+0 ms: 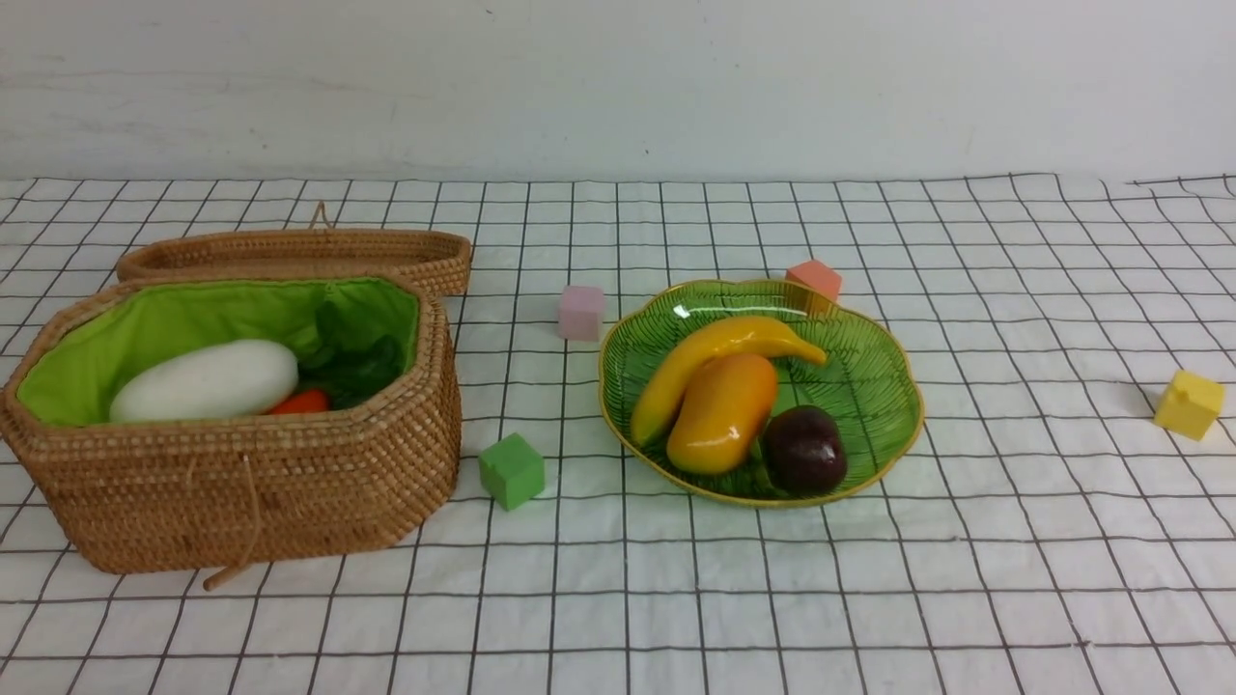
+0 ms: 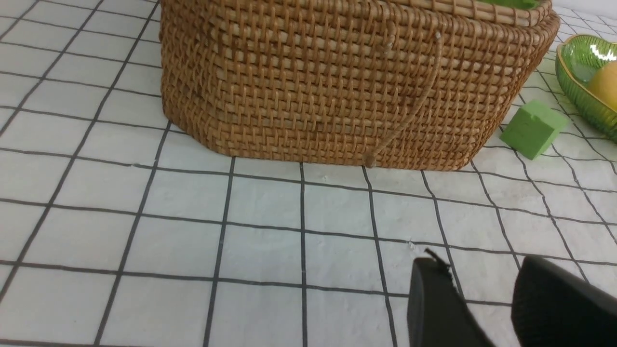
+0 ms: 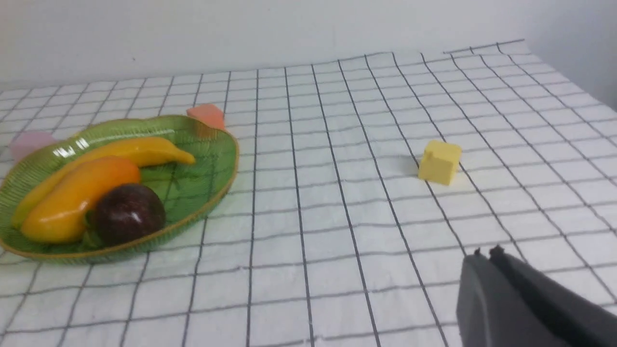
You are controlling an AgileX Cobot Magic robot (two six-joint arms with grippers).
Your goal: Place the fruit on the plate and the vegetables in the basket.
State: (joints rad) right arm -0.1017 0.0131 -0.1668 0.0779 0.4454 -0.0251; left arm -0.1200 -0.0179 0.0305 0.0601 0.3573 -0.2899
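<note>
The green glass plate [image 1: 874, 386] holds the yellow banana [image 1: 719, 362], the orange-yellow mango [image 1: 722, 413] and the dark purple mangosteen [image 1: 806, 450]. The plate also shows in the right wrist view [image 3: 217, 159]. The wicker basket [image 1: 241, 483] with green lining holds the white radish [image 1: 208, 381], its dark leaves [image 1: 357, 362] and a red-orange piece [image 1: 301, 403]. The gourd is hidden. Neither arm shows in the front view. My left gripper [image 2: 482, 270] is open and empty over the cloth, in front of the basket wall [image 2: 337, 96]. My right gripper [image 3: 484, 253] is shut and empty, apart from the plate.
The shallow woven lid [image 1: 299, 256] lies behind the basket. A green cube [image 1: 512, 470] sits between basket and plate, a pink cube [image 1: 581, 312] and an orange cube [image 1: 814, 281] behind the plate, a yellow cube [image 1: 1189, 404] at the far right. A checked cloth covers the table.
</note>
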